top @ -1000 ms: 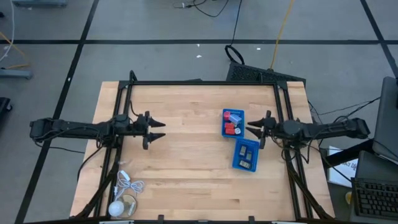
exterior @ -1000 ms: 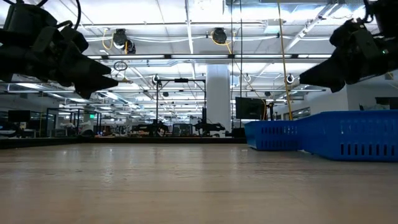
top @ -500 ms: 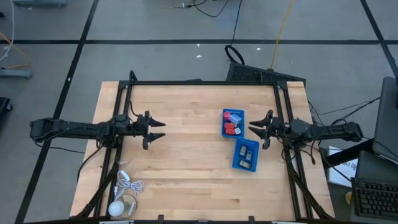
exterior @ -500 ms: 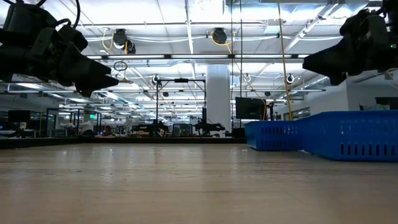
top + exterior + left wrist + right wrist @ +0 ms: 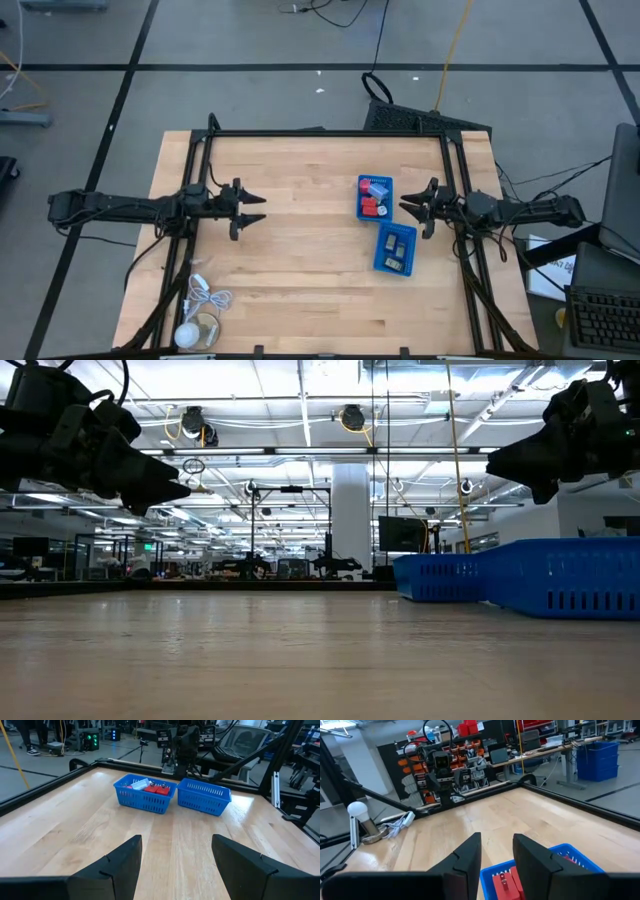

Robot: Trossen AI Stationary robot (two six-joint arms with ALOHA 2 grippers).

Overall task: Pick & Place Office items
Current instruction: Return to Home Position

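The office items lie in two blue trays at the table's right. The far tray [image 5: 375,197] holds red pieces [image 5: 368,208] and a pale grey-blue one [image 5: 378,188]. The near tray [image 5: 396,248] holds a few small dark and pale pieces. My left gripper [image 5: 262,208] hovers open over the table's left middle, well away from both trays [image 5: 145,795]. My right gripper [image 5: 405,209] hovers open just right of the far tray and above it [image 5: 497,855]. Its fingers point toward the table's left, with a red piece [image 5: 502,880] below them.
A coiled white cable [image 5: 205,295] and a round white object [image 5: 188,335] lie at the table's near left corner. Bare wood stretches between the two grippers. Black frame rails [image 5: 320,133] run along the far, left and right edges. In the low view the trays [image 5: 565,575] stand at the right.
My right arm has barely moved, and its gripper has stayed at about the same height. It then held still. Trays and items have stayed where they were.
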